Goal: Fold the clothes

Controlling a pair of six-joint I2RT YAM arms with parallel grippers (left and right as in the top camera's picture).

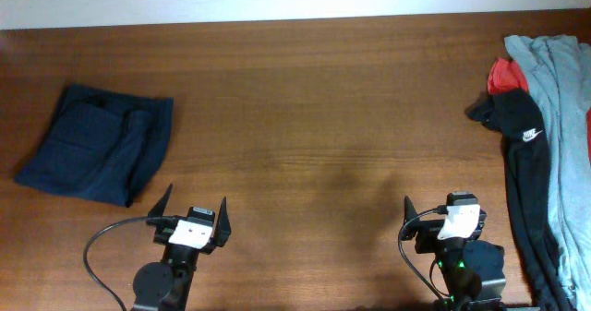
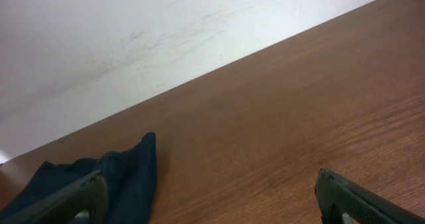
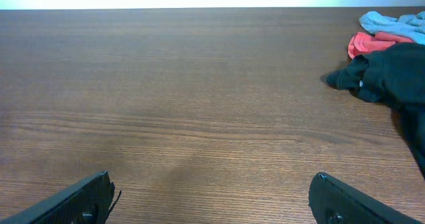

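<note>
Across the overhead view, a brown wooden worktop fills nearly everything. At its right edge the black T-shirt lies stretched lengthwise, its lower end cut off by the frame. Its right side meets a light grey garment; which overlaps which is hard to tell. Far left lies a folded navy garment. A red garment peeks out by the shirt's top. Along the near edge, the left arm's fingers and the right arm's fingers stand wide apart, empty, well clear of all cloth.
</note>
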